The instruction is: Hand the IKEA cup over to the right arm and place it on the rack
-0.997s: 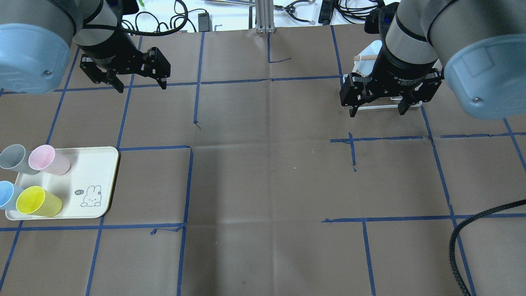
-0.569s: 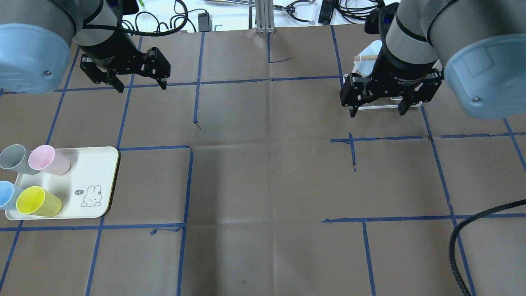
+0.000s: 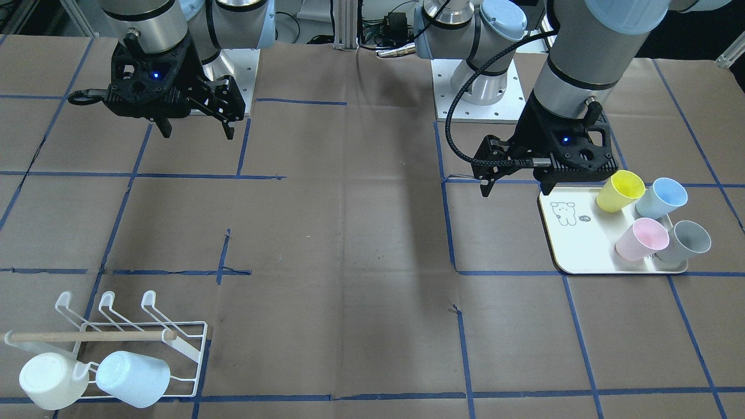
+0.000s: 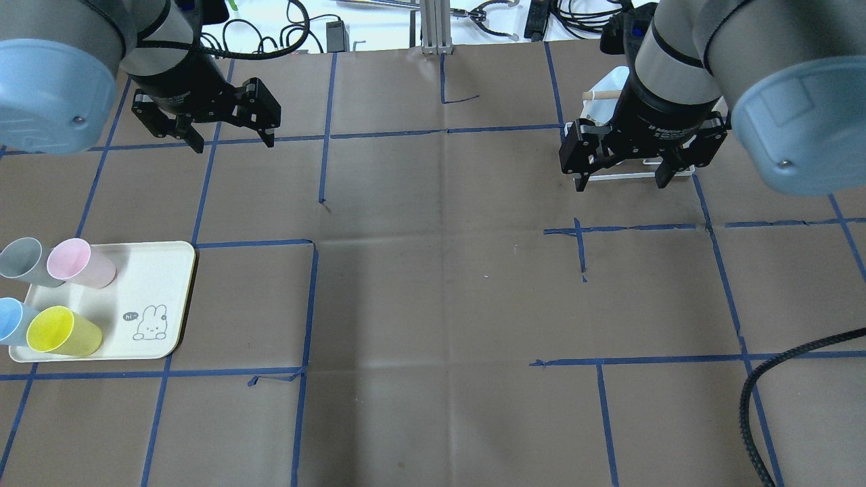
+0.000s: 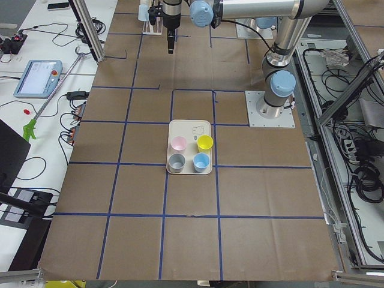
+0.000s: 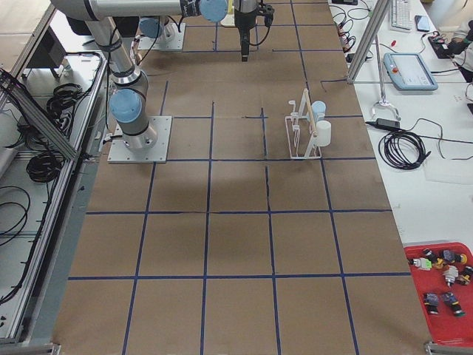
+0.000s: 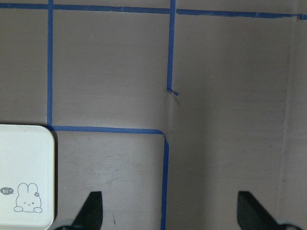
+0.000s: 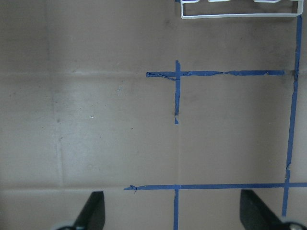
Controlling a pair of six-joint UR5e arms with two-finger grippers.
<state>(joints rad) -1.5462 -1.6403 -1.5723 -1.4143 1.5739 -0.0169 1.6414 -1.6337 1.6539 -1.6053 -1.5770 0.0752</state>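
Left wrist-mounted: "hi" on tray (image 7: 26,153)

cups (image 3: 640,240) on tray (image 3: 582,253), rack (image 3: 87,336) well apart

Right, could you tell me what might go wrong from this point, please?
1. The yellow cup, blue cup, pink cup and grey cup stand bunched on the tray; the open left gripper, reaching for one, could knock a neighbour over.
2. The rack holds a white cup and a pale blue cup on one side; the right gripper, also open, could bump them when hanging another.
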